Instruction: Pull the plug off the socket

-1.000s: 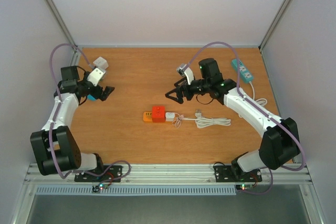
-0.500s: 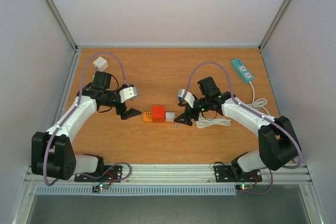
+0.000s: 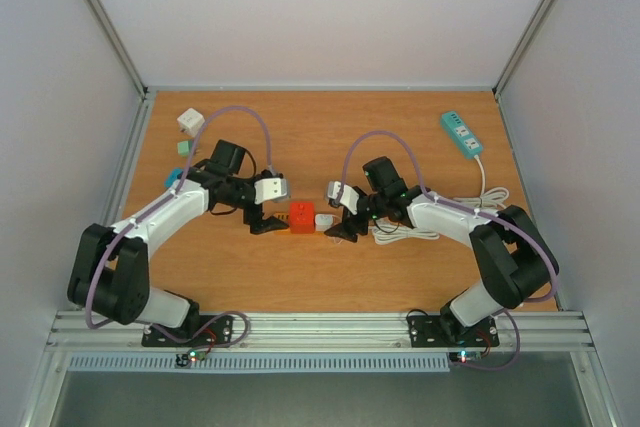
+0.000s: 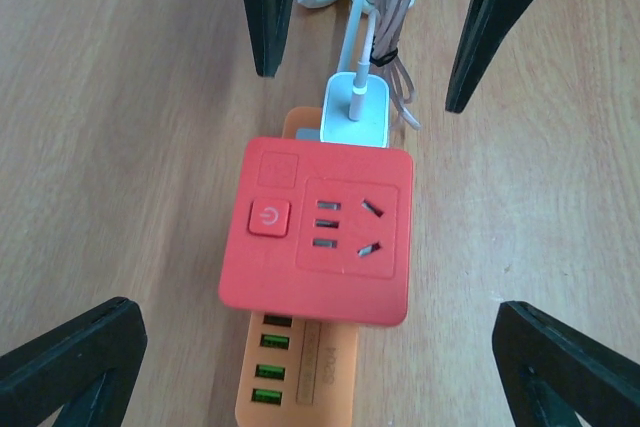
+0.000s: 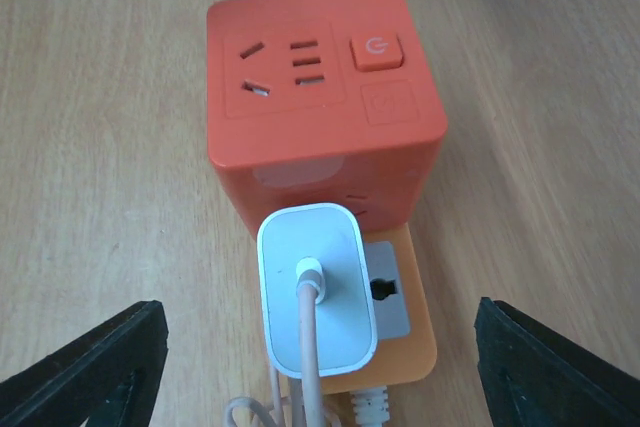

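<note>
An orange socket strip lies on the wooden table with a red cube adapter standing on it. A white plug with a white cable sits in the strip right beside the cube. My left gripper hangs open over the strip's left end; in the left wrist view its fingers straddle the strip and the cube. My right gripper is open on either side of the plug, and its fingertips do not touch it.
The plug's cable lies coiled to the right of the strip. A teal power strip sits at the back right. A white cube adapter and a small green piece are at the back left.
The left arm swung in from the side and the right arm came down at the strip. The left gripper now stands at its left end, the right gripper at the plug.
</note>
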Motion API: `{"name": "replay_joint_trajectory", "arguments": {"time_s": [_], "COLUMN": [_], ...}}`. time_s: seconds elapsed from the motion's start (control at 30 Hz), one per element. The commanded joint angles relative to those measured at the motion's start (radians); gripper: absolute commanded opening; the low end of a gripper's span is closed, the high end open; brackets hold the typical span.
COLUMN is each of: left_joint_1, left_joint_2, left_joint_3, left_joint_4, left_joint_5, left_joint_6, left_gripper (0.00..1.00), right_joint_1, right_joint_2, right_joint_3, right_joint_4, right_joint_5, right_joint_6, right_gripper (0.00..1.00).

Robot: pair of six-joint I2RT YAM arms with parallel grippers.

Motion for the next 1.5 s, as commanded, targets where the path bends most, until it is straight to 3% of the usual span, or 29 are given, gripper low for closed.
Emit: {"name": "replay_joint_trajectory", "arguments": {"time_s": [0.0,0.57,1.07,1.47], "left_joint_1": [-0.035,-0.067,-0.098,-0.104], "left_joint_2": [0.035,0.14,0.163,0.152], "left_joint_3": [-0.016,-0.005,-0.025,-0.026], "left_joint_4": [0.103,0.162,0.211,0.221], "left_joint_5": [-0.017,0.004,-0.002,0.025], "left_joint_6": [-0.013,0.009,-0.002,-0.024], "left_gripper": [0.96,0.93,0.81,0.55], "right_joint_1": [0.022,0.067,0.084,0.1], "right_joint_2": [0.027,0.097,0.117,0.131], "right_joint_3": [-0.022,-0.017,-0.033,-0.034], "right_joint_4": [0.108,0.187,0.199,0.203], "right_joint_5": [0.034,0.052,0.072,0.087], "right_joint_6": [-0.034,-0.04,-0.043,-0.041], "right_gripper": [0.84,0.46,0.28,0.18]}}
